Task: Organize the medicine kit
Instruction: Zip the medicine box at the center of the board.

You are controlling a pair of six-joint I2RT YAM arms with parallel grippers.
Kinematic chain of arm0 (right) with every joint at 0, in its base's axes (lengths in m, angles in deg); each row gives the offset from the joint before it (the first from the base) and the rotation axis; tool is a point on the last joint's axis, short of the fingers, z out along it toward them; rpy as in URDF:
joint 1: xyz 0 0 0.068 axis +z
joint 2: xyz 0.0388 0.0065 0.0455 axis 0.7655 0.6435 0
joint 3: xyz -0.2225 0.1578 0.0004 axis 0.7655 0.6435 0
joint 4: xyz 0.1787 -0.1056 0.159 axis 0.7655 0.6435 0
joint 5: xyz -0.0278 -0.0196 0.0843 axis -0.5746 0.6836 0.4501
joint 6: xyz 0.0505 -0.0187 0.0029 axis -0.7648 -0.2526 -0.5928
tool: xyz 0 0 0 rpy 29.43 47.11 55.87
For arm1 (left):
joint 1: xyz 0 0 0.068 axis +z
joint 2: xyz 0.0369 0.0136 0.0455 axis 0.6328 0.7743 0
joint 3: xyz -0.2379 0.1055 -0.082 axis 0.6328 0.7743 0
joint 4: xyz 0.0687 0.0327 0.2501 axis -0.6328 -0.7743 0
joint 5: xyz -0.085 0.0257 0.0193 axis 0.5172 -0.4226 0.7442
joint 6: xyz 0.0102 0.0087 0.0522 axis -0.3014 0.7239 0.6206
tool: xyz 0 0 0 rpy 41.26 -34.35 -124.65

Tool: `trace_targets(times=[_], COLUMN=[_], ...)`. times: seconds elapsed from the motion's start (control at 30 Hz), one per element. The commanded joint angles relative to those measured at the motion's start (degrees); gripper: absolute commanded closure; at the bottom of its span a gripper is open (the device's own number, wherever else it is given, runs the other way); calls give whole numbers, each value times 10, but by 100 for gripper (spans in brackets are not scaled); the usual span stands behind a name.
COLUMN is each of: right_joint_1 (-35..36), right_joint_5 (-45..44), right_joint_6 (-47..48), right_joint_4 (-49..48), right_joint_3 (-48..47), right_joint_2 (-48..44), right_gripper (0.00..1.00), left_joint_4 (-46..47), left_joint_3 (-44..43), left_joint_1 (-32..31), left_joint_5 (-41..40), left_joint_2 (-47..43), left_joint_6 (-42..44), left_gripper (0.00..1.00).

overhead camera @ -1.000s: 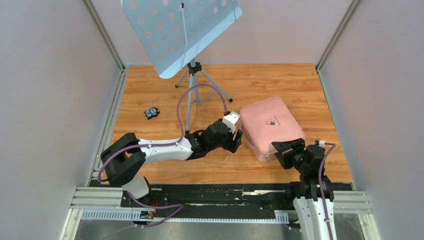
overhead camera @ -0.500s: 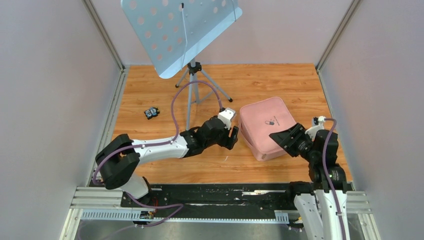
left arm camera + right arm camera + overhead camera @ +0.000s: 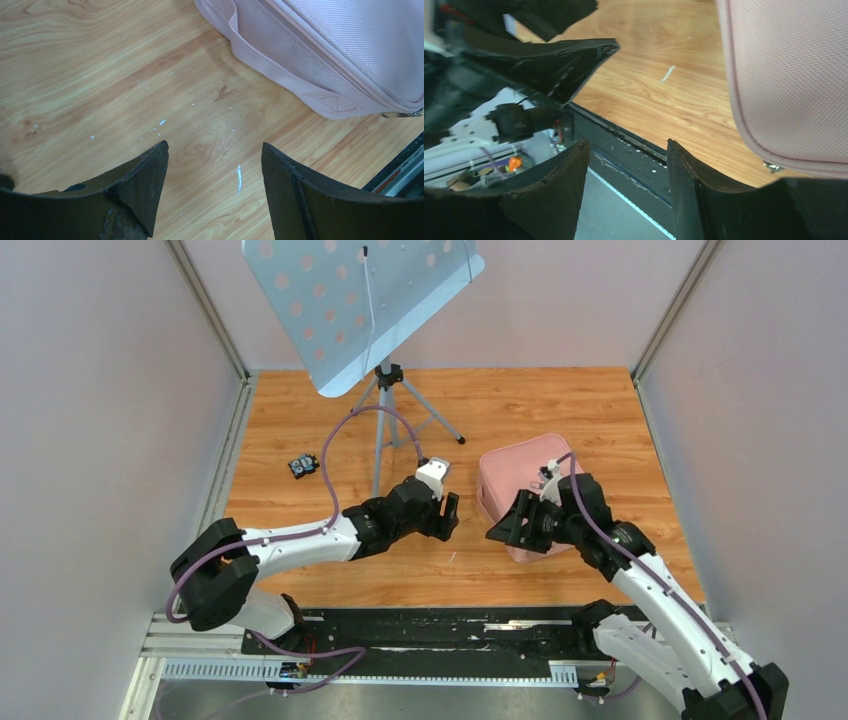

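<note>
The pink medicine kit (image 3: 512, 472) lies closed on the wooden table, right of centre. My right arm reaches over it and hides its lid logo. My left gripper (image 3: 451, 512) is open and empty just left of the kit, apart from it. In the left wrist view the gripper (image 3: 215, 150) hovers over bare wood, with the kit's side (image 3: 320, 55) at upper right. My right gripper (image 3: 498, 530) is open and empty at the kit's near-left corner. In the right wrist view the gripper (image 3: 626, 147) is over the table's front edge, beside the kit (image 3: 789, 75).
A perforated grey music stand (image 3: 360, 300) on a tripod stands at the back centre. A small black object (image 3: 303, 465) lies at the left. Grey walls close in both sides. A black rail (image 3: 420, 625) runs along the near edge.
My left gripper has drawn back left, away from the kit. My right arm has swung from the kit's near-right corner up and over it to its near-left corner.
</note>
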Motion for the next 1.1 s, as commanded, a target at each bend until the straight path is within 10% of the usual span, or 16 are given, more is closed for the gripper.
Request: trace_targets(times=[0.0,0.53,1.07], right_joint_1=[29,29,-96], right_joint_5=[-88,-258,-337], right_joint_6=[-2,43,-81], right_joint_4=[-33,-41,83], right_joint_3=[-4,-82,-13], right_joint_2=[39,169,-88], right_gripper=[43,39,11], left_joint_4=[0,6,61], left_joint_3=[2,-8,-19], left_joint_1=[3,3,-1], left_joint_5=[-13,4,155], left_joint_2=[-20,-11,23], left_joint_6=[-18,-18,-16], left_gripper=[23,23,23])
